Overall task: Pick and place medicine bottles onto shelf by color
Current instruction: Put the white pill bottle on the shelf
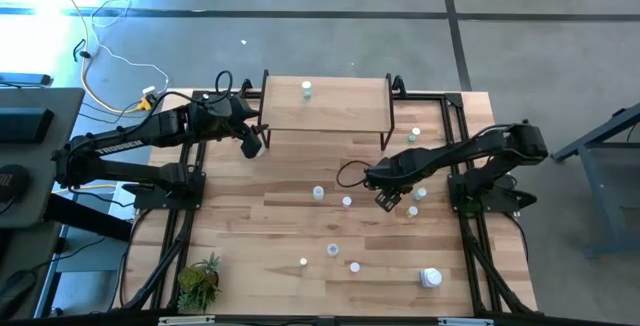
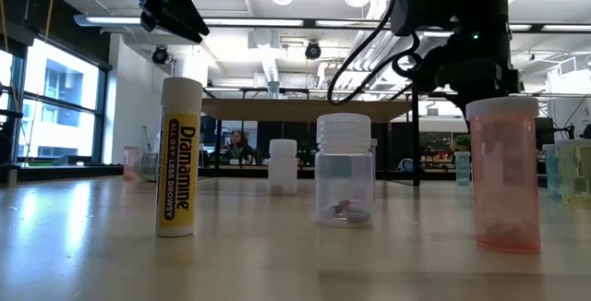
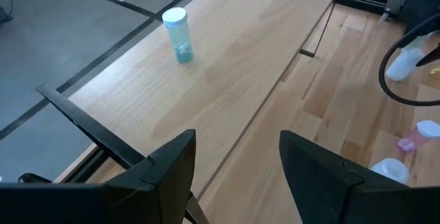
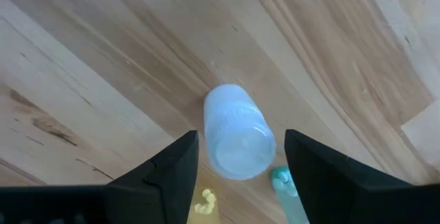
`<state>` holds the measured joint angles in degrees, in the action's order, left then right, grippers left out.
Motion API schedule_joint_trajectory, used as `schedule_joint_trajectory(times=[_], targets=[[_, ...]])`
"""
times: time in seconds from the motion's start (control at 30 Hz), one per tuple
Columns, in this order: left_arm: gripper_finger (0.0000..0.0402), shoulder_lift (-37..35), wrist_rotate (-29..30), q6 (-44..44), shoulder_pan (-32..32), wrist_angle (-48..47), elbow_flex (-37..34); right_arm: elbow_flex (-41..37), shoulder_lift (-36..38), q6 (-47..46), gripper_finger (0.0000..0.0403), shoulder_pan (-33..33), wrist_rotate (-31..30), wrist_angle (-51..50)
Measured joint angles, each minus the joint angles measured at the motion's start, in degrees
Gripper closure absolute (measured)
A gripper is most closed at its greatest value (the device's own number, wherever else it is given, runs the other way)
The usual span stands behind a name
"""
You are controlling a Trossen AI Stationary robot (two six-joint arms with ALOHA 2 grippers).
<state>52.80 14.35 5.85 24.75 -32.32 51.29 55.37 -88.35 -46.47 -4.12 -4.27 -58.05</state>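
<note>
Right gripper [image 1: 388, 199] is hovering over the table right of centre, jaws spread and empty, straddling a white bottle [image 4: 236, 131] standing directly below, so this looks like a top-down pick lining up. A green bottle [image 4: 280, 181] and a yellow one [image 4: 204, 200] are sitting just beside it; crowding is the risk if the fingers come down wide.

Left gripper [image 1: 251, 147] is waiting at the shelf's [image 1: 340, 114] front left corner, jaws open, nothing held, probably parked there to stay out of the right arm's way. One green bottle [image 3: 177, 34] is already standing upright on the shelf top, near the back. The remaining bottles are sitting scattered on the table in front of the shelf.
</note>
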Motion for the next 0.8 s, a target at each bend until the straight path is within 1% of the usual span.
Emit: schedule_joint_trajectory(times=[0.3, 0.5, 0.63, 0.8], targets=[[0.0203, 0.00, 0.30, -0.03, 0.00, -0.18, 0.00, 0.00, -1.60, 0.43, 0.0246, 0.00, 1.08, 0.25], [0.0203, 0.00, 0.70, -0.02, 0.00, -0.47, 0.00, 0.06, -1.58, 1.87, 0.0283, 0.57, 2.36, 0.08], [0.0203, 0.00, 0.83, -0.02, 0.01, -0.47, 0.00, 0.38, -1.19, 4.27, 0.0286, 1.98, 5.46, -0.35], [0.0203, 0.00, 0.94, -0.02, 0.00, -0.47, 0.00, 5.50, -0.89, 8.99, 0.0284, 3.52, 5.25, -5.30]])
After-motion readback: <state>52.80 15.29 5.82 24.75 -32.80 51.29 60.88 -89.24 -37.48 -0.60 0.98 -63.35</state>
